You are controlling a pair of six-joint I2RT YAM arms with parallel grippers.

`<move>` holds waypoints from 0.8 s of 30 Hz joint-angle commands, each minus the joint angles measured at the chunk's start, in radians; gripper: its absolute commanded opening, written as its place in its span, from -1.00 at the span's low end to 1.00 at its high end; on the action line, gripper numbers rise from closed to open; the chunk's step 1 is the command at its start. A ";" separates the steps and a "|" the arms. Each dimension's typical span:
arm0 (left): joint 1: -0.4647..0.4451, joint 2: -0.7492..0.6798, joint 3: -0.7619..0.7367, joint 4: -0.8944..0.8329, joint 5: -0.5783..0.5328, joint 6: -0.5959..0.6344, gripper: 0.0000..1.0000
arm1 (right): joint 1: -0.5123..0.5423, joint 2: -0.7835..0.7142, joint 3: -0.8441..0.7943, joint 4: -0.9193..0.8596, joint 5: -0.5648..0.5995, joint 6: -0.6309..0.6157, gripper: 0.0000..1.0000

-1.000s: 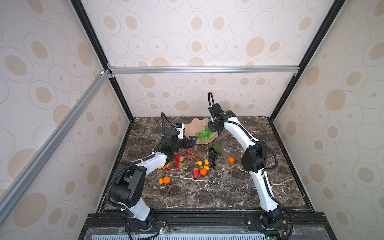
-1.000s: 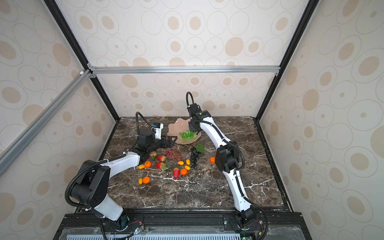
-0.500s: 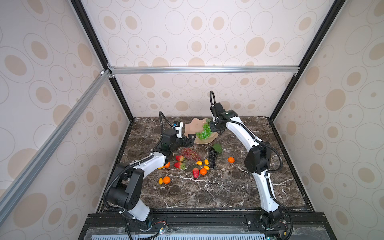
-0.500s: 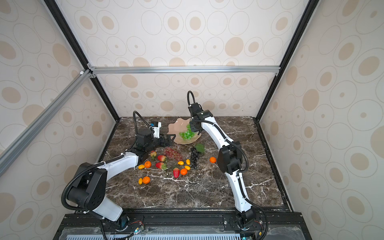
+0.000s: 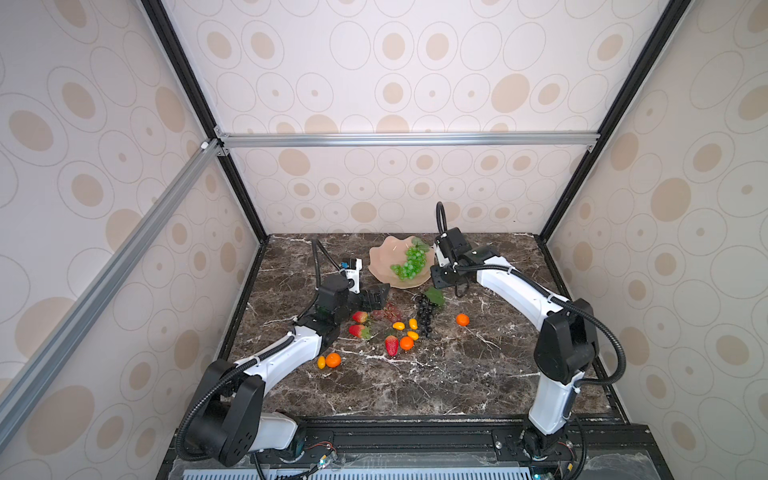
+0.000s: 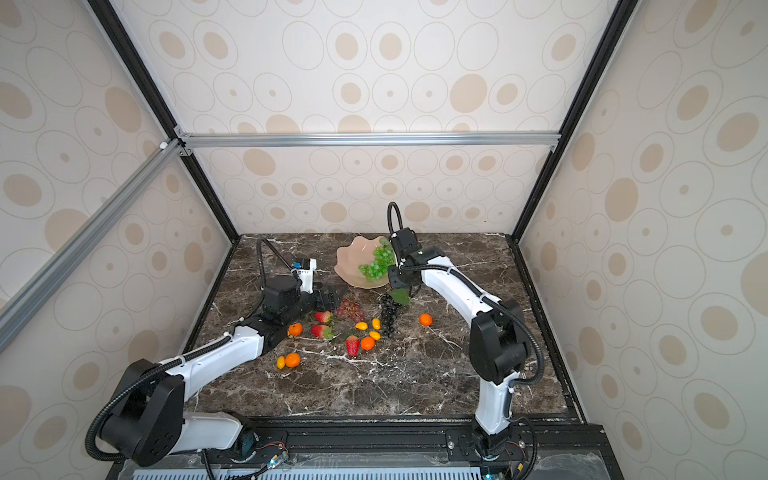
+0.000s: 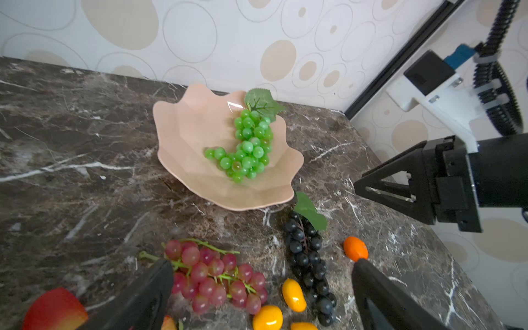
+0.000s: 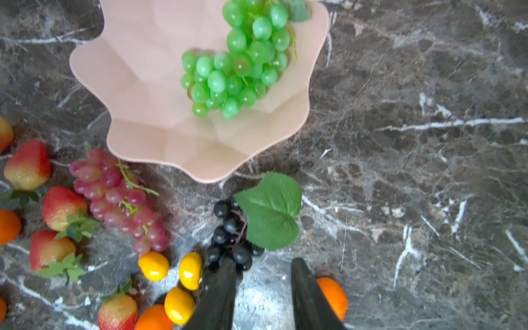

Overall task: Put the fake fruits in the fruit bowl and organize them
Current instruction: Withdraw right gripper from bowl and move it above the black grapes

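Green grapes (image 7: 247, 148) lie in the fruit bowl (image 7: 183, 125)
Left pincer (image 7: 263, 264) spread wide, right pincer (image 8: 263, 261) parted, both empty beside the bowl; a low swing might knock its rim

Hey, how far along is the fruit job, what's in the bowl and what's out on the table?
Done so far: only the green grapes lie in the fruit bowl. In hand: nothing. The right gripper is open and empty near the black grapes, and the left gripper is open by the red grapes. Left: both those bunches, plus the strawberries, tangerines and yellow ovals on the table.
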 commanded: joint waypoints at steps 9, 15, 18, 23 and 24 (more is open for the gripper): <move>-0.061 -0.099 -0.143 0.046 -0.055 -0.086 0.96 | 0.100 -0.101 -0.222 0.139 -0.005 0.113 -0.27; -0.093 -0.082 -0.131 0.044 -0.050 -0.066 0.96 | 0.098 -0.056 -0.238 0.140 0.143 0.231 -0.06; -0.135 -0.066 -0.104 0.032 -0.059 -0.031 0.96 | 0.067 -0.027 -0.208 0.126 0.133 0.246 -0.04; -0.206 -0.011 -0.065 0.037 -0.065 0.002 0.96 | -0.009 0.016 -0.200 0.172 -0.005 0.258 -0.04; -0.215 -0.002 -0.061 0.045 -0.060 -0.003 0.97 | -0.025 0.027 -0.200 0.184 -0.035 0.263 -0.04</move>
